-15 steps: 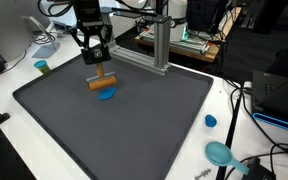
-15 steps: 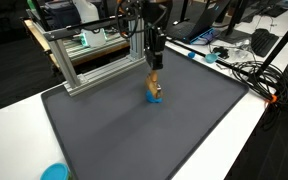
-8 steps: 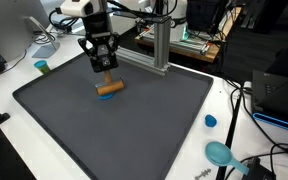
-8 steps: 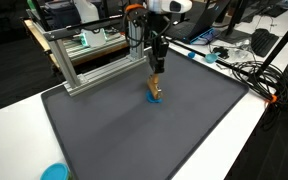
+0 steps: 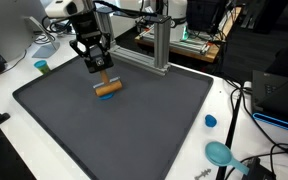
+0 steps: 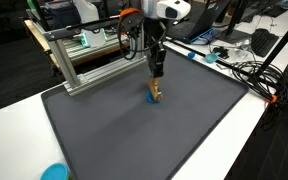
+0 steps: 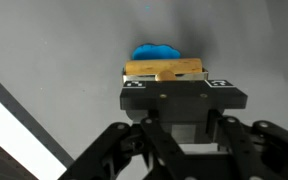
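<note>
Mat open toward near edge of desk, wooden block mid-mat, aluminium frame walling far edge, cables along a side edge.

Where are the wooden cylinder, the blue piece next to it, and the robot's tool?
wooden cylinder [image 7: 164, 68]: wrist view, middle of its side.
blue piece [image 7: 154, 50]: wrist view, the part showing past the cylinder.
tool [image 5: 100, 69]: an exterior view, midway between its fingertips.

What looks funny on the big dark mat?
The wooden stick, right under the hand, seems to rest on top of a small blue thing instead of flat on the mat, so it looks perched. Nothing looks spilled or broken.
</note>
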Robot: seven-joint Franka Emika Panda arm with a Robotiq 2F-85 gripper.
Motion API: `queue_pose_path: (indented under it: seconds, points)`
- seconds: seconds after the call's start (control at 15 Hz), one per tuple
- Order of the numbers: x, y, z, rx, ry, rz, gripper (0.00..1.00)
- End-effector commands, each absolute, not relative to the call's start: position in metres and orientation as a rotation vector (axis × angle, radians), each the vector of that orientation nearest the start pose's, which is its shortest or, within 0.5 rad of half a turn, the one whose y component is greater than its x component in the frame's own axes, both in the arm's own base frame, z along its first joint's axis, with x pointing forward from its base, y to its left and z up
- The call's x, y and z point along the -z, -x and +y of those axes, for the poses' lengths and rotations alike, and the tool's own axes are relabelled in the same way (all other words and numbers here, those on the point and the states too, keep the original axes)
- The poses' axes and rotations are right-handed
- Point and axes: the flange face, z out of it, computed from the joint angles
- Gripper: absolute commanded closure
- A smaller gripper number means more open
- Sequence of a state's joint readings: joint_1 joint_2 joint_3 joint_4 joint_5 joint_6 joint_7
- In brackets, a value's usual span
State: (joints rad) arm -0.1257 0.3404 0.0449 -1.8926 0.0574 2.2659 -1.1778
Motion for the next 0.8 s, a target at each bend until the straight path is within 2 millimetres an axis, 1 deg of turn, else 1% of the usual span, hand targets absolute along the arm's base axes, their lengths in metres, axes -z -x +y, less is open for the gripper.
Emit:
queue_pose_path:
  seconds: [0.0, 0.07, 0.13, 0.2, 0.27, 0.33, 0.47, 0.73]
  points:
    - [-0.354, -0.633, -0.074, 0.234, 2.566, -1.568, 0.78]
    - [-0.36, -0.633, -0.081, 0.286, 2.55, -1.556, 0.78]
    - [-0.367, -0.631, -0.084, 0.281, 2.566, -1.57, 0.78]
    - [-0.349, -0.632, -0.08, 0.233, 2.599, -1.558, 0.53]
    - [-0.353, -0.632, -0.085, 0.246, 2.598, -1.562, 0.53]
    - [-0.355, -0.633, -0.086, 0.252, 2.6, -1.562, 0.78]
    - [-0.354, -0.63, -0.081, 0.29, 2.615, -1.595, 0.78]
    - [-0.344, -0.624, -0.081, 0.269, 2.625, -1.617, 0.78]
